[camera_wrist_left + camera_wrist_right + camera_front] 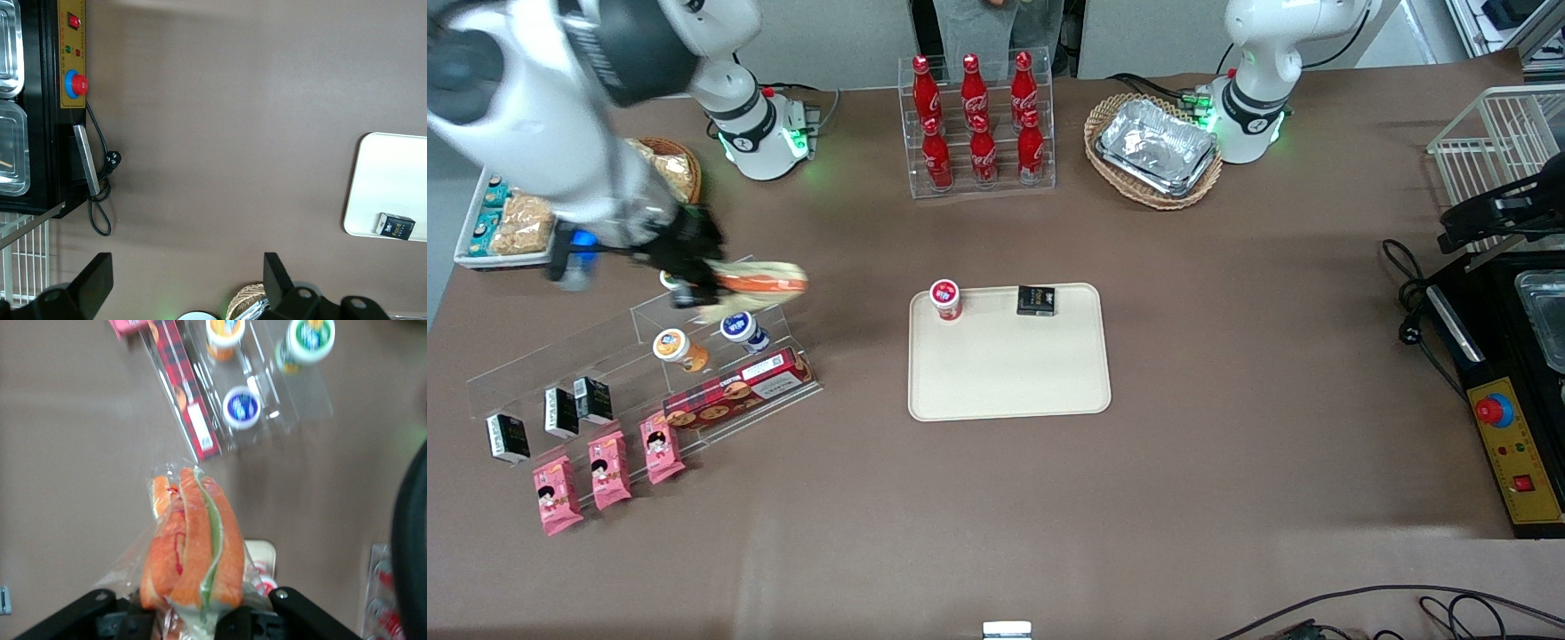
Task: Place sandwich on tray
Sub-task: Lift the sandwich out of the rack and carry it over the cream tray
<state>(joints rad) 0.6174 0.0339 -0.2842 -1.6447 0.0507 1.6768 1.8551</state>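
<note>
The sandwich (760,283) (193,547), a wrapped wedge with orange and green filling, hangs in the air above the clear acrylic display stand (649,356). My right gripper (694,286) (190,620) is shut on its wrapped end, the black fingers pressing both sides of the plastic. The cream-beige tray (1009,373) lies flat near the table's middle, toward the parked arm from the sandwich. On the tray's edge farthest from the front camera stand a red-capped cup (945,299) and a small black box (1036,300). A corner of the tray (261,552) shows past the sandwich in the right wrist view.
The stand holds small cups (679,348), a red plaid cookie box (734,391) and black boxes (560,412); pink snack packets (609,468) stand on its front row. A rack of red cola bottles (978,124) and a wicker basket of foil trays (1156,147) stand farther back.
</note>
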